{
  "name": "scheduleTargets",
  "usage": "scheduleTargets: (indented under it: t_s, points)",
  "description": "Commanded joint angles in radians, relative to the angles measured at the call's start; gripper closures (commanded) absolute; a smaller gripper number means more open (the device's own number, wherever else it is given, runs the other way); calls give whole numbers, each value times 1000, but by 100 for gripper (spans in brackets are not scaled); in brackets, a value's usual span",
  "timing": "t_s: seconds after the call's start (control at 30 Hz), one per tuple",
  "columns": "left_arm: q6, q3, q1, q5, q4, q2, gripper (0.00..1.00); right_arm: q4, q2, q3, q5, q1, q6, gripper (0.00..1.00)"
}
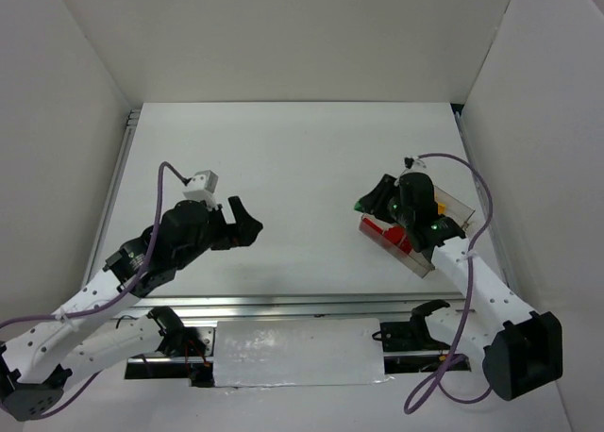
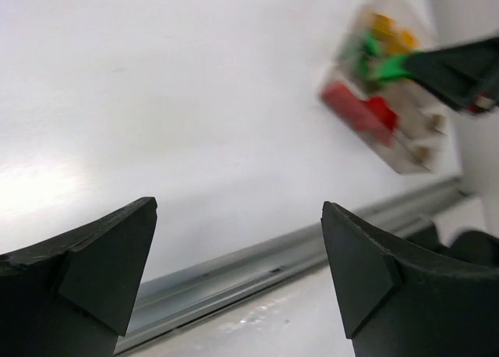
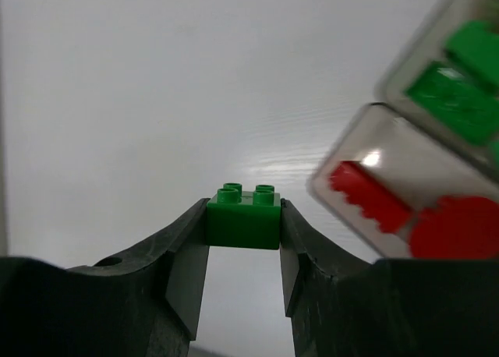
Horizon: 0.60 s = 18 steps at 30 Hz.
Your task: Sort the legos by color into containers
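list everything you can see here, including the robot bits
tray: one, clear, three compartments, right side of the table
red legos: at least two, red, tray compartment nearest the left arm
green legos: about two, green, middle compartment
yellow-orange legos: too blurred to count, yellow-orange, far compartment
held lego: one, green, gripped by the right claw, just beside the tray
rail: one, silver, along the table's near edge
left claw: one, black, open and empty, over the table's left side
right claw: one, black, shut on the held lego
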Motion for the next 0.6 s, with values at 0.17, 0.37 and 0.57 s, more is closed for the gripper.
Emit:
scheduleTargets:
  t_s: [0.17,0.37,0.57]
  points:
    - [-39,71,1,-271,-297,-49,1,-275,19,84,607,-144,105,100]
    - [76,57,1,-141,-235,-100,1,-316,153,125,684,-229,96,100]
    - [99,50,0,-116,-237,-92,1,-333,202,136,710,-261,110,84]
